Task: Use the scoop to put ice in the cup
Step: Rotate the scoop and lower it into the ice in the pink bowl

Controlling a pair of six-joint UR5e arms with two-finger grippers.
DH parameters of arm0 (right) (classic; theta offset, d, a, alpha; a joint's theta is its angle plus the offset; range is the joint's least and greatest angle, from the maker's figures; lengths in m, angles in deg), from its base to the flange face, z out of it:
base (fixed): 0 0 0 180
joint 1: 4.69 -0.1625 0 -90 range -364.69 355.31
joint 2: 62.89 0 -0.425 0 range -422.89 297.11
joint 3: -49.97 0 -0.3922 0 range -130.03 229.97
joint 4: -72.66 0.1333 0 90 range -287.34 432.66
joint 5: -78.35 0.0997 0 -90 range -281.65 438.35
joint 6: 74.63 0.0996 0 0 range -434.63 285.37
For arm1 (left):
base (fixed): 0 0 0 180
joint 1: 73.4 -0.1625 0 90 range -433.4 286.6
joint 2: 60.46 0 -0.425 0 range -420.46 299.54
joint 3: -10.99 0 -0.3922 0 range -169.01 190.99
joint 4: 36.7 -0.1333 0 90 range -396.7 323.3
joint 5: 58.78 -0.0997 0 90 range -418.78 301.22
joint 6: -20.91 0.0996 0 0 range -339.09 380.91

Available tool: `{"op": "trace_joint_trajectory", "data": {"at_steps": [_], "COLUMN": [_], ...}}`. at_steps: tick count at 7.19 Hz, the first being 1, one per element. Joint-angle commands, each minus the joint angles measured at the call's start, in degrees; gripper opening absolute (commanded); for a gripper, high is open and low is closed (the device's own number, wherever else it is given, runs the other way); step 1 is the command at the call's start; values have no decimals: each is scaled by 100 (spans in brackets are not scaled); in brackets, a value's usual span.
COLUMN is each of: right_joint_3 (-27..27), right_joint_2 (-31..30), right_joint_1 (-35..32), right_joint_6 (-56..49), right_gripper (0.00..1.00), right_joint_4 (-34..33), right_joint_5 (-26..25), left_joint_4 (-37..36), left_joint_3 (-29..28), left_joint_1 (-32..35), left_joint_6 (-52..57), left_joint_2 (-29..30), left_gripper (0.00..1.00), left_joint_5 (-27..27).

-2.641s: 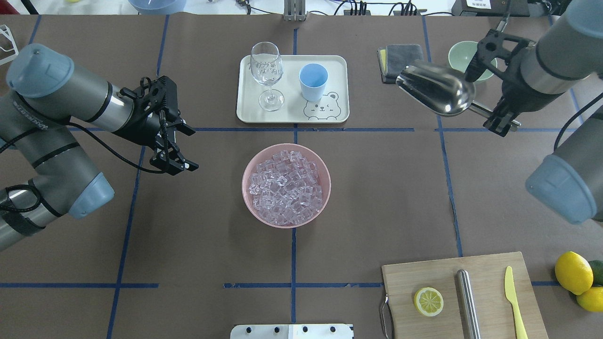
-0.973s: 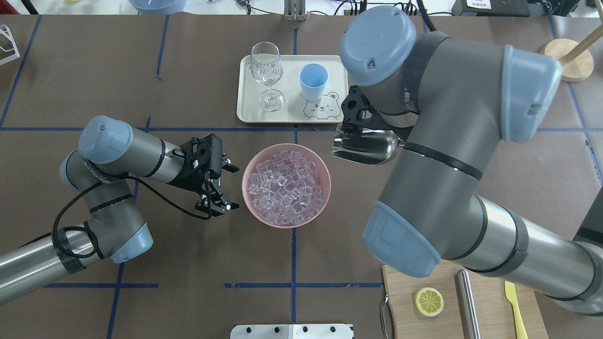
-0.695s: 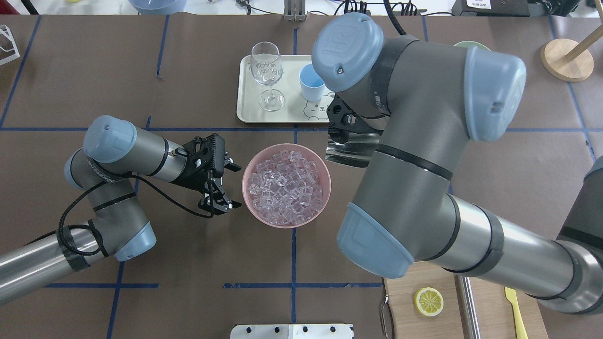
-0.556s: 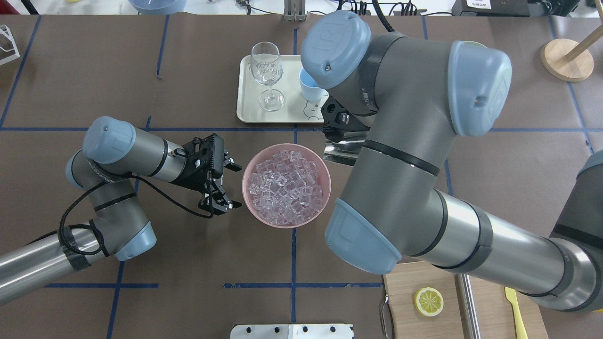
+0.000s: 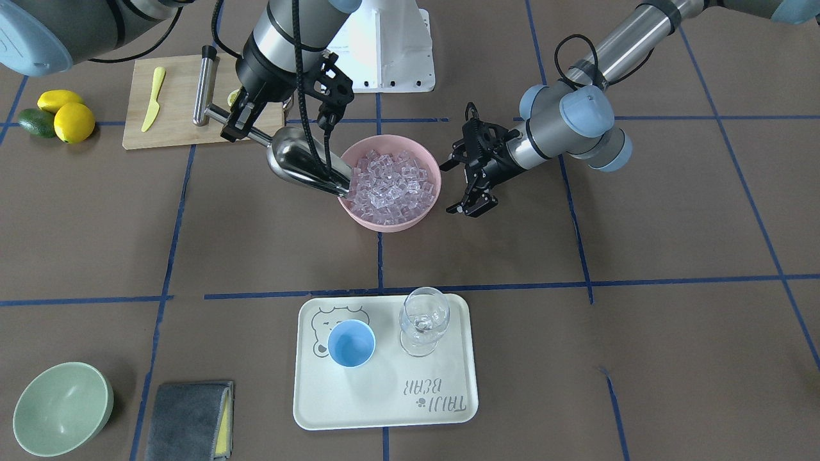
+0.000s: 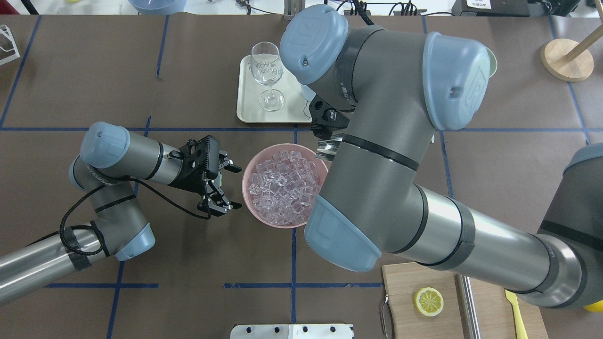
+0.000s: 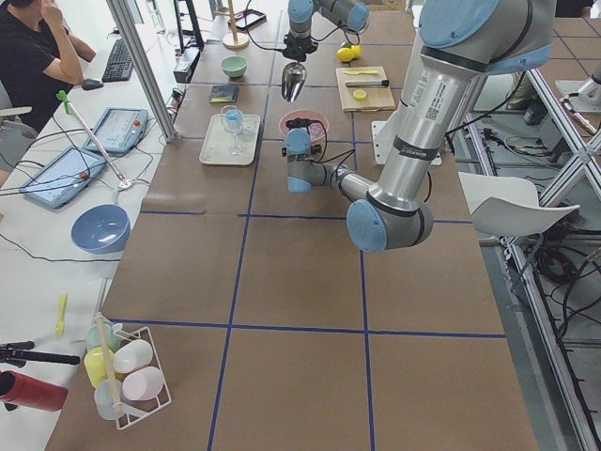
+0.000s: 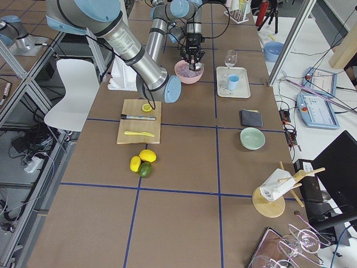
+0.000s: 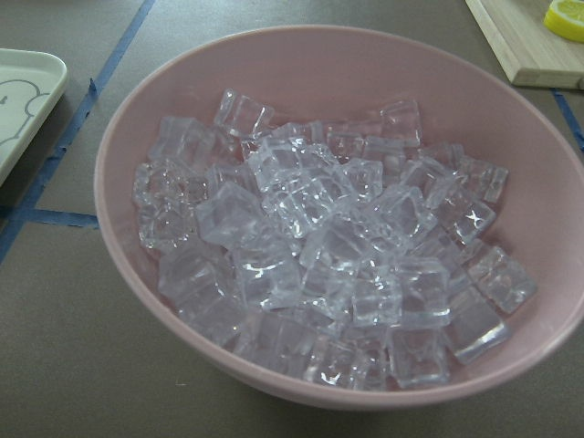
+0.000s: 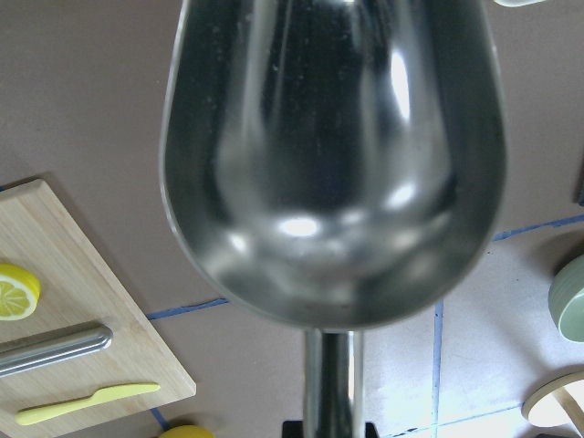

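Note:
The ice (image 5: 394, 182) fills a pink bowl (image 5: 391, 222) at mid table; the left wrist view shows the ice (image 9: 319, 255) close up. My right gripper (image 5: 238, 127) is shut on the handle of the steel scoop (image 5: 301, 163). The scoop tilts down with its mouth at the bowl's rim and looks empty in the right wrist view (image 10: 333, 164). My left gripper (image 6: 234, 186) is open and empty, close beside the bowl's other side. The light-blue cup (image 5: 350, 344) stands upright on a white tray (image 5: 384, 410). My right arm hides it in the overhead view.
A clear wine glass (image 5: 423, 323) stands next to the cup on the tray. A green bowl (image 5: 61, 406) and grey cloth (image 5: 189, 419) lie off the tray's side. A cutting board (image 5: 173, 128) with a steel cylinder (image 5: 203, 83) and yellow knife (image 5: 152, 99) lies behind my right arm.
My right arm has swung in from the back right and brought the scoop over to the bowl's rim. My left gripper has moved down to the bowl's side and stays open.

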Motion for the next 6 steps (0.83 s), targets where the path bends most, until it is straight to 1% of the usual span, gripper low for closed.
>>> {"op": "trace_joint_trajectory", "data": {"at_steps": [1, 2, 3, 4, 6], "right_joint_3": [-304, -898, -1139, -1159, -1298], "right_joint_2": [189, 547, 646, 665, 656], "right_joint_1": [72, 125, 299, 432, 608], "right_joint_6": [0, 0, 0, -9, -9], "right_gripper": [0, 0, 0, 0, 0], "right_joint_4": [-2, -10, -150, -325, -432], "right_joint_5": [-10, -53, -402, -658, -809], "left_joint_4": [76, 84, 84, 84, 84], "left_joint_3": [-38, -38, -29, -29, -29], "left_joint_1": [-9, -9, -18, -18, -18], "left_joint_6": [-48, -56, -117, -127, -170], "left_joint_2": [-1, 8, 17, 26, 61], "left_gripper": [100, 100, 100, 100, 100], "left_joint_5": [7, 8, 8, 8, 8]}}
